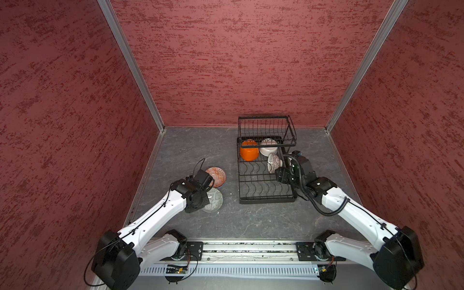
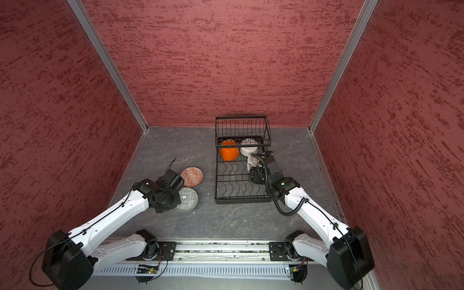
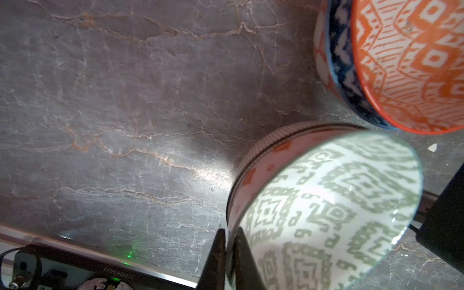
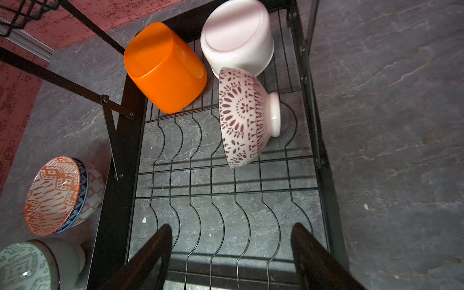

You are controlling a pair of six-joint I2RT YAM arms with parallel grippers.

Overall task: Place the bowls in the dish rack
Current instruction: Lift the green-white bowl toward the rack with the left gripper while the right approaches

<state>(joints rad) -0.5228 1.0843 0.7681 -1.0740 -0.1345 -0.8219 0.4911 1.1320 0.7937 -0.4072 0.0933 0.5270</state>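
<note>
Closest of all, the left fingers [image 3: 219, 256] are pinched narrow on the rim of the green-patterned bowl [image 3: 326, 213], one inside the wall and one outside. That bowl sits low at the table [image 1: 188, 150], just beside the orange-patterned bowl [image 1: 216, 175]; whether it touches the table cannot be told. A rim pinch probably lets a bowl swing, so a slow, straight lift should clear the neighbour before carrying across. Farther over, the right fingers [image 4: 150, 256] stand wide and empty above the dish rack [image 1: 266, 200], over free dividers. Deeper in the rack are a dark-patterned bowl [image 1: 273, 163] on its side, then a plain orange bowl [image 1: 249, 150] and a white bowl [image 1: 268, 148] under the raised basket [image 1: 263, 117]. The table is grey and stone-veined, and red textured walls [image 1: 251, 62] enclose it.
</note>
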